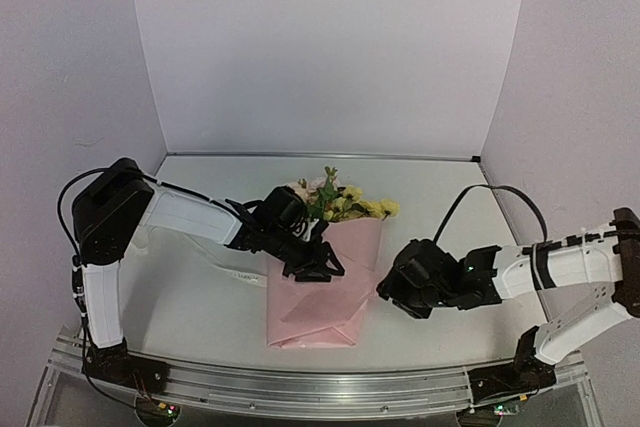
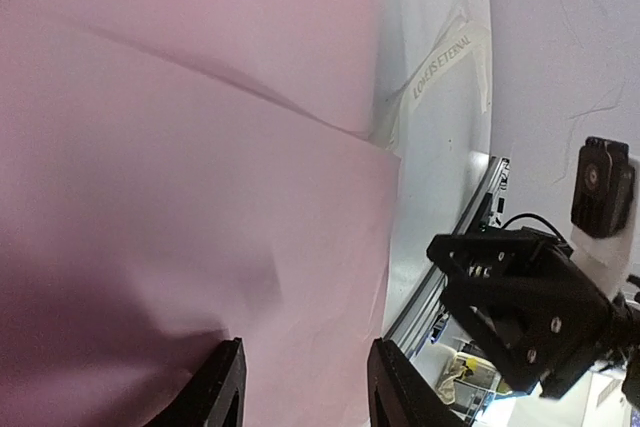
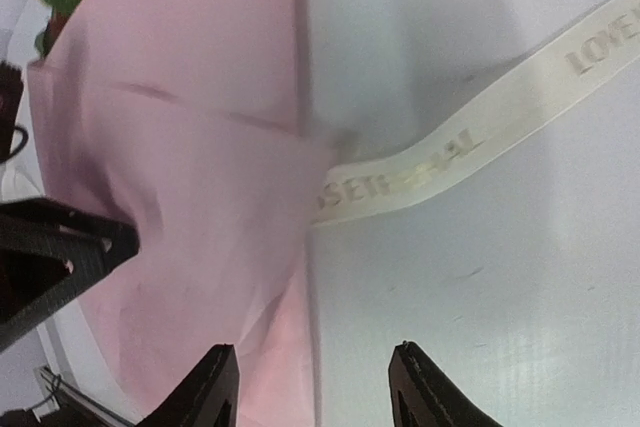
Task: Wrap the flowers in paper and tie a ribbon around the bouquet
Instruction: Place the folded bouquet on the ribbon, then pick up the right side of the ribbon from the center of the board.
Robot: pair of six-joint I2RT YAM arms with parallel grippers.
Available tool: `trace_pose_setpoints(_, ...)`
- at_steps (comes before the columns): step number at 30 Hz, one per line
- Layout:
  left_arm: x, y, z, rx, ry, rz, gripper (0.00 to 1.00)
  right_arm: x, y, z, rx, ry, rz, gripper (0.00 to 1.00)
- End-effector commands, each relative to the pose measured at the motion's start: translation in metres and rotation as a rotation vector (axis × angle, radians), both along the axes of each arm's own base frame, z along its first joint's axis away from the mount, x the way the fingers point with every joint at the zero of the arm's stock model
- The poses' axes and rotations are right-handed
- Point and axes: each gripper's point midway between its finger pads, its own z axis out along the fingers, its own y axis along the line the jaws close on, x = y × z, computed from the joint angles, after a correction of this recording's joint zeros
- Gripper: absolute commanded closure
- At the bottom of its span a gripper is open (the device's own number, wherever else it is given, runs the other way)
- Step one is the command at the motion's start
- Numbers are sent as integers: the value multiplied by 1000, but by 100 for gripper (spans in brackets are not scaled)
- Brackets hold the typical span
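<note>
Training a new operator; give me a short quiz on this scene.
1. True or false: the cream lettered ribbon lies on top of the folded pink wrapping paper.
2. The pink and yellow artificial flowers stick out at the paper's: A far end, B near end, C left edge.
3. Fill in: left gripper and right gripper jaws stand ____.
Key: 1 false, it runs underneath; 2 A; 3 open.

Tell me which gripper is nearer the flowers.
Left. The left gripper hangs over the paper, close to the flowers; the right gripper sits farther off, beside the paper's right edge.
</note>
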Motion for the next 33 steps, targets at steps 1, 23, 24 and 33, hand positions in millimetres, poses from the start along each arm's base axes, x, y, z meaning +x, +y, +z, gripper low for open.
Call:
trace_pose_setpoints(1,7,-20,21,-77,-40,-31,57,11,-92,-16,-71,21,-275,45)
trace_pose_setpoints(23,8,-25,18,-80,-44,-48,57,81,-225,-12,-21,49,-714,48)
trace_pose_setpoints(24,8,-25,18,-82,-45,-48,57,83,-223,-14,-11,54,-710,49)
trace_pose_setpoints(33,11,-26,31,-100,-70,-44,57,88,-215,-34,21,94,-700,51)
